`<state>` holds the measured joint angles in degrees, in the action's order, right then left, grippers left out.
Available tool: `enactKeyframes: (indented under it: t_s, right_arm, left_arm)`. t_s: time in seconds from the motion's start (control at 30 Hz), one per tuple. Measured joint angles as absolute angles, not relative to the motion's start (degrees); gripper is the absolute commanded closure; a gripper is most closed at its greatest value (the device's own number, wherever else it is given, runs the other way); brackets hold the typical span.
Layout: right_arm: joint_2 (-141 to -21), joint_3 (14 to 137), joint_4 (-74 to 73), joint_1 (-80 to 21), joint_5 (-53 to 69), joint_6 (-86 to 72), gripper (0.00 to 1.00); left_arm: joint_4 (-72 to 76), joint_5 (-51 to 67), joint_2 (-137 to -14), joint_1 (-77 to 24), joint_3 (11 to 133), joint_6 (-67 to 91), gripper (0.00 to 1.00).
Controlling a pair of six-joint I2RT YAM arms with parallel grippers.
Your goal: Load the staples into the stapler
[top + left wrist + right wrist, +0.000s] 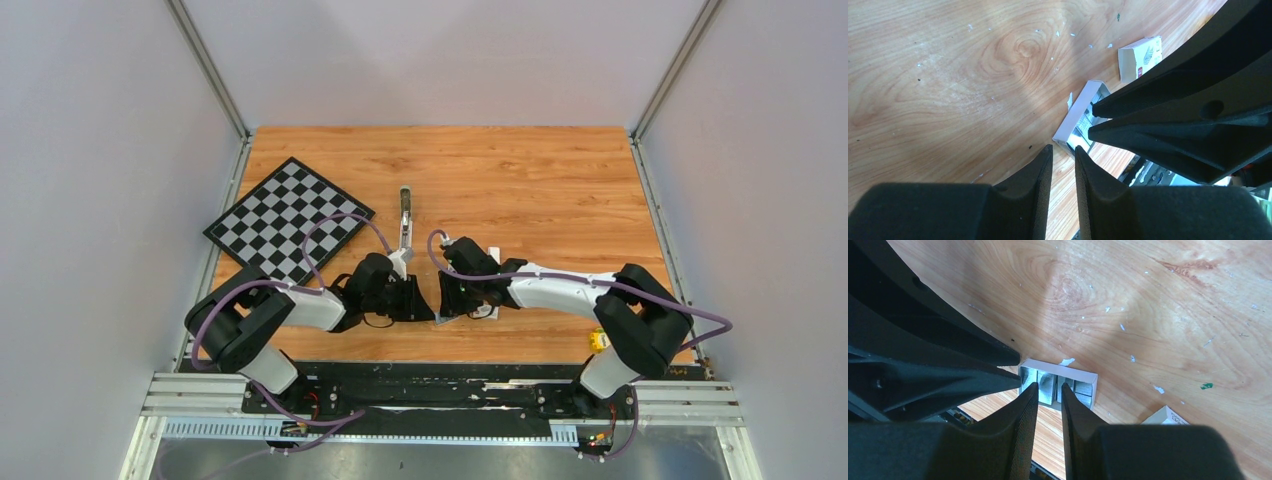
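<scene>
Grey-silver stapler (pixel 405 216): lies alone toward the middle of the table (pixel 540 180); looks stretched out long, as if swung open; channel too small to read
Staples (pixel 1047 385): silvery strips side by side in a white tray (pixel 1058 366) near the table's near edge; well apart from the stapler; none seen outside the tray
Box sleeve (pixel 1140 56): white card; near the tray, not touching it
Right pincer (pixel 1049 396): mine; tips down at the tray, one on either side of a strip; jaws a narrow gap apart; whether they already pinch that strip I cannot tell
Left pincer (pixel 1064 159): mine; low, tips just beside one end of the tray; touching or not I cannot tell; jaws narrowly parted, nothing between them
Done, by my judgement: tray out of its sleeve; strips exposed
Left, by my judgement: lift one strip; carry it to the stapler; seat it in the channel; shut the stapler; task at its early picking step
</scene>
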<state>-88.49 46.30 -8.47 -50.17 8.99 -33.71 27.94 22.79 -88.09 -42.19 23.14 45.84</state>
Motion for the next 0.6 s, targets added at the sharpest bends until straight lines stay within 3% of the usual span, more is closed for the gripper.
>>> enactKeyframes:
  t_s: [0.6]
  right_arm:
    - [-89.56,46.30,-6.81,-50.17,10.11,-33.69,0.74]
  left_arm:
    - [27.97,22.83,-89.58,-42.26,24.53,45.89,0.79]
